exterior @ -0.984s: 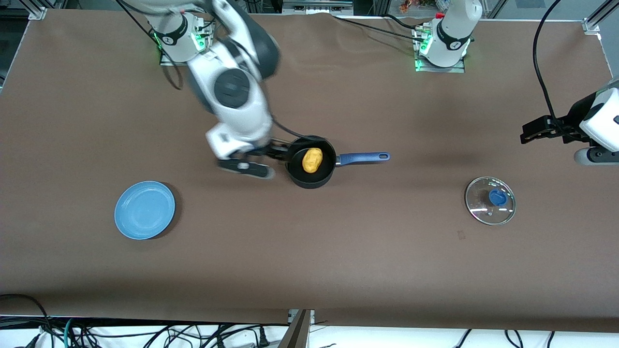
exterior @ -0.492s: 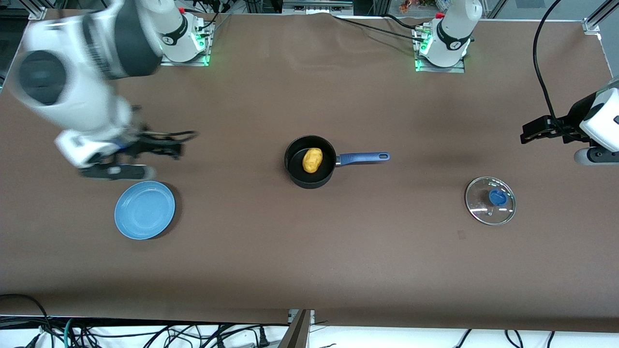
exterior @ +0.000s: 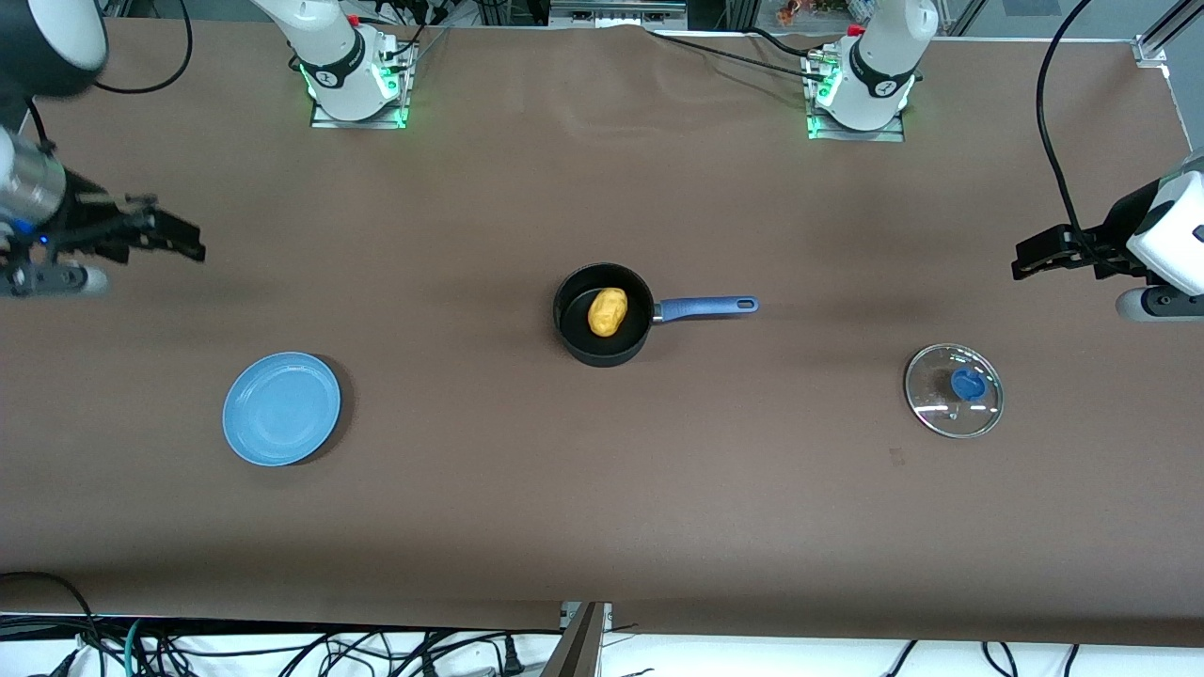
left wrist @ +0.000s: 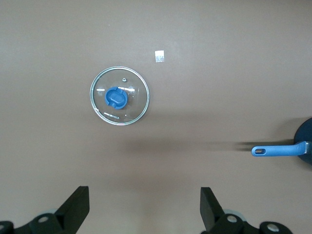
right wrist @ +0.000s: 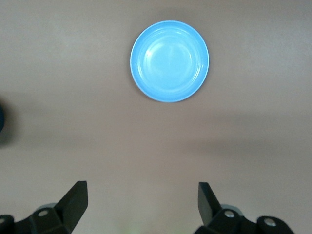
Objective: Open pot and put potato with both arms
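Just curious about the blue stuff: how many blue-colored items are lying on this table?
3: the plate toward the right arm's end, the pot's handle mid-table, and the lid's knob toward the left arm's end. None seem hidden.

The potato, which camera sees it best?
The front view. There the potato lies whole inside the open pot. The left wrist view catches only the pot's handle and a bit of its rim, with no potato, and the right wrist view shows no potato either.
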Available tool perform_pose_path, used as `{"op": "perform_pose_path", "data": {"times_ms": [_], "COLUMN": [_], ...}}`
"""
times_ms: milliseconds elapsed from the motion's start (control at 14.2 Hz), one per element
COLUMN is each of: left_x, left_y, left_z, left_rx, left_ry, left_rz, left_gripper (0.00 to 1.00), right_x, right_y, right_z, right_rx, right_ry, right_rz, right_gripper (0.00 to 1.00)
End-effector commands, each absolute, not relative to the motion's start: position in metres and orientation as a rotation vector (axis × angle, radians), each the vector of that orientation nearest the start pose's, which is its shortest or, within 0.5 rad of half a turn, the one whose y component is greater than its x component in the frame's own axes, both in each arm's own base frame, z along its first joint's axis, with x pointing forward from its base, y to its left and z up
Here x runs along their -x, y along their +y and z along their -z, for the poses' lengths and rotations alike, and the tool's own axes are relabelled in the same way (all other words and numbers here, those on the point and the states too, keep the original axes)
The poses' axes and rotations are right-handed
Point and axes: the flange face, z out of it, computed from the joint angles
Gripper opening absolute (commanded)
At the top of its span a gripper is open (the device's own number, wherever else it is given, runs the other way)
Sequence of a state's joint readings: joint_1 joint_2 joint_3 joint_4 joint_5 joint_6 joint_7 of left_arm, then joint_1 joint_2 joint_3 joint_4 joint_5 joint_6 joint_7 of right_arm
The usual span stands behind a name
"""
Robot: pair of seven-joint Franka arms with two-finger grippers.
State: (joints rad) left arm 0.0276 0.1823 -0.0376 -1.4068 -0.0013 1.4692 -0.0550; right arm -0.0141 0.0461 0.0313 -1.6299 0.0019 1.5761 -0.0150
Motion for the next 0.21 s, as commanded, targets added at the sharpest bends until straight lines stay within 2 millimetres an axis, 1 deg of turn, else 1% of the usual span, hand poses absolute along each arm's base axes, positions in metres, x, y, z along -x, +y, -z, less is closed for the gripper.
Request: {"op": "perform_pose_path", "data": {"times_ms": [0,141], "left_x": [-0.5970,-0.5973], "left_y": [-0.0016,-0.0009], "left_z": [-0.5911,-0.5895], "left_rx": [3.118,3.120], "left_ry": [-0.081,-0.081], "left_rz": [-0.191,-0.196], "left_gripper": [1.00,1.00], "right_x": [-0.5544,-0.5556], "right_y": [-0.0007,0.0011], "right_z": [-0.5711,-0.5722], "right_rx": [3.142,3.140], "right_ry": [-0.010,-0.015], "right_rz": [-0.183,-0.178], "right_gripper": [1.00,1.00]}}
